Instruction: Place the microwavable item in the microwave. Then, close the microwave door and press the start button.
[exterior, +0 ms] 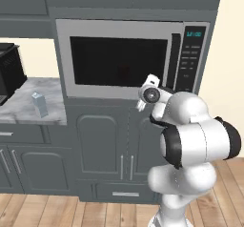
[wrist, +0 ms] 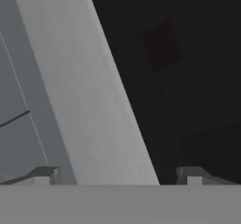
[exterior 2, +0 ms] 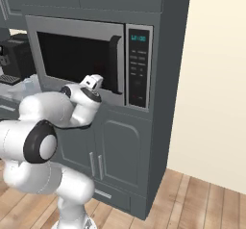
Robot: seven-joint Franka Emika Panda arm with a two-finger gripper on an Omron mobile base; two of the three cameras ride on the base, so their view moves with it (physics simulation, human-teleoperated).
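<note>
The microwave [exterior: 66, 30] is built into the grey cabinets, and its door [exterior: 119, 91] is shut. Through the black window the microwavable item [exterior: 125, 72] shows as a dim red shape inside, also seen in the hand view [wrist: 162, 45]. My gripper [wrist: 120, 176] is open, with its fingertips [wrist: 44, 173] wide apart and nothing between them. It sits close to the door's lower silver frame [wrist: 94, 100], left of the vertical dark handle [exterior: 175, 61]. The hand [exterior 2: 91, 84] hovers in front of the door's lower right part. The control panel [exterior: 193, 59] with its teal display lies right of the handle.
A pale blue-grey carton [exterior: 40, 104] stands on the marble counter [exterior: 19, 111] left of the microwave. A black coffee machine [exterior: 9, 71] is at the far left. Grey cabinet doors [exterior: 102, 145] are below, over a wood floor [exterior 2: 202, 199].
</note>
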